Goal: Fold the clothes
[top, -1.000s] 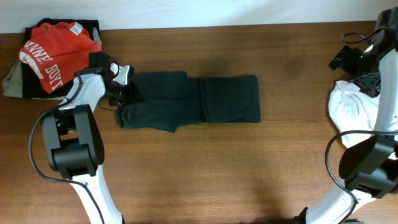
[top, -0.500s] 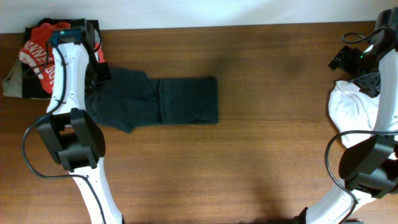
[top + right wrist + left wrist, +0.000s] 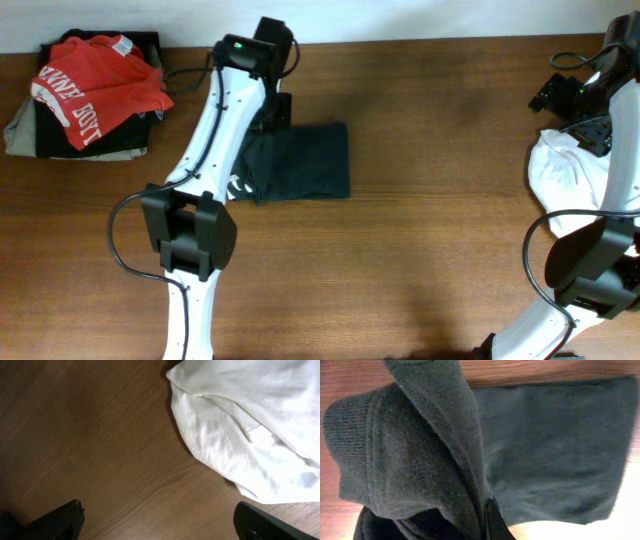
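The dark greenish-black T-shirt [image 3: 312,160] lies folded into a compact block on the table's middle left, with a bit of white lettering showing at its lower left edge. My left gripper [image 3: 272,112] is over the shirt's upper left part and is shut on a lifted fold of it. In the left wrist view the held cloth [image 3: 420,460] hangs in front, with the flat folded part [image 3: 555,450] behind it; only one dark fingertip [image 3: 492,520] shows. My right gripper [image 3: 556,92] is open and empty over bare wood [image 3: 160,520] at the far right.
A red T-shirt with white lettering [image 3: 95,85] lies on a pile of dark and grey clothes at the back left corner. A crumpled white cloth [image 3: 565,185] lies at the right edge, close to the right arm, and shows in the right wrist view [image 3: 250,425].
My left gripper pulled the shirt to the left, then carried its left end up and rightward over the rest, so the shirt is now shorter. The right arm has not moved.
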You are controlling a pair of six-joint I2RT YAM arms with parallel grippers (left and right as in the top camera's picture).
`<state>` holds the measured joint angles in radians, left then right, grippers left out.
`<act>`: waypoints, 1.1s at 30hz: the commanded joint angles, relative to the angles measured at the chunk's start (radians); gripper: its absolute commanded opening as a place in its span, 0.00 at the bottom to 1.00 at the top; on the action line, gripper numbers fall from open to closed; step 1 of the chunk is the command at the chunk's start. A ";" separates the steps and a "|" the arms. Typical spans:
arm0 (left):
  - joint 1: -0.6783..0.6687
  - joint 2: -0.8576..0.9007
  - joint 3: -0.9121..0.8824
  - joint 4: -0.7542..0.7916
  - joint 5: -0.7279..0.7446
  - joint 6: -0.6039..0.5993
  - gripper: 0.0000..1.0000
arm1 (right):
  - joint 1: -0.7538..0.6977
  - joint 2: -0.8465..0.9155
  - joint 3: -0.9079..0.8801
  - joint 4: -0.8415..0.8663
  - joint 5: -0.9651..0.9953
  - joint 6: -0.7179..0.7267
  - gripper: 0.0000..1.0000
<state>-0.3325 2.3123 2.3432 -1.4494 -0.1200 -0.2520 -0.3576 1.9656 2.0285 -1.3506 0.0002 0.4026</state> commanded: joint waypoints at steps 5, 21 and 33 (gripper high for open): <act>-0.105 0.061 0.014 0.055 0.030 -0.040 0.01 | -0.003 -0.005 0.003 0.001 0.012 -0.005 0.99; -0.177 0.179 0.014 0.246 0.264 -0.051 0.08 | -0.003 -0.005 0.003 0.001 0.012 -0.005 0.99; -0.210 0.178 0.309 0.001 0.240 0.003 0.42 | -0.003 -0.005 0.003 0.001 0.012 -0.005 0.99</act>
<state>-0.5636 2.5000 2.5187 -1.3651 0.2676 -0.2573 -0.3576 1.9656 2.0285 -1.3506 0.0006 0.3958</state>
